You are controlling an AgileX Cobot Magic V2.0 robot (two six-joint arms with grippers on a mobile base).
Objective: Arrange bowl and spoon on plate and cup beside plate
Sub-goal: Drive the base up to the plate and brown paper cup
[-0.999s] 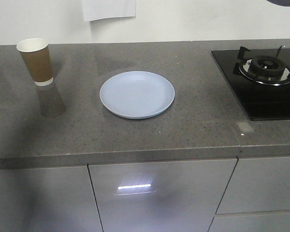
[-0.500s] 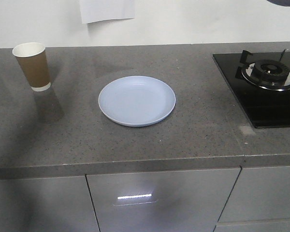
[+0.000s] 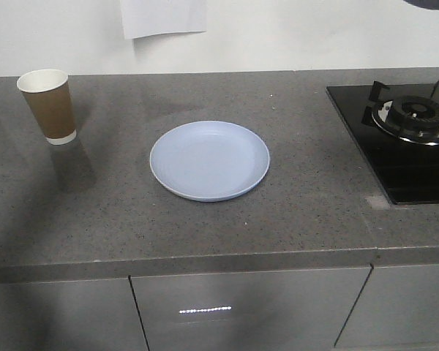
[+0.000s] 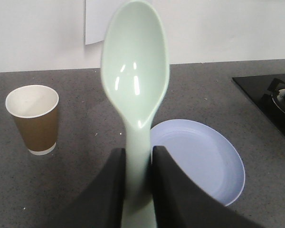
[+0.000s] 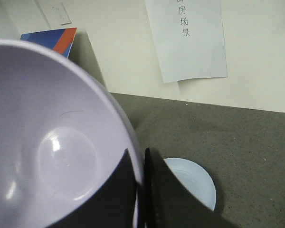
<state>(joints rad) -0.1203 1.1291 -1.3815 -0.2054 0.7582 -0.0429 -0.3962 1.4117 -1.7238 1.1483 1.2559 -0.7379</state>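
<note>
The pale blue plate [image 3: 209,161] lies flat in the middle of the grey counter. The brown paper cup [image 3: 50,106] stands upright at the far left, well apart from the plate. My left gripper [image 4: 137,164] is shut on the handle of the mint-green spoon [image 4: 135,71], whose head points up, above the counter between the cup [image 4: 33,118] and the plate [image 4: 204,161]. My right gripper [image 5: 140,175] is shut on the rim of the lavender bowl [image 5: 52,142], held high to the right of the plate [image 5: 194,183]. Neither gripper shows in the front view.
A black gas hob [image 3: 410,139] with a burner sits at the counter's right end. A paper sheet [image 3: 163,16] hangs on the back wall. A blue and orange box [image 5: 52,38] stands by the wall. Cabinet fronts run below the counter's front edge.
In the front view the whole scene has slid downward and the counter fills more of the frame. Plate and cup keep their places on the counter.
</note>
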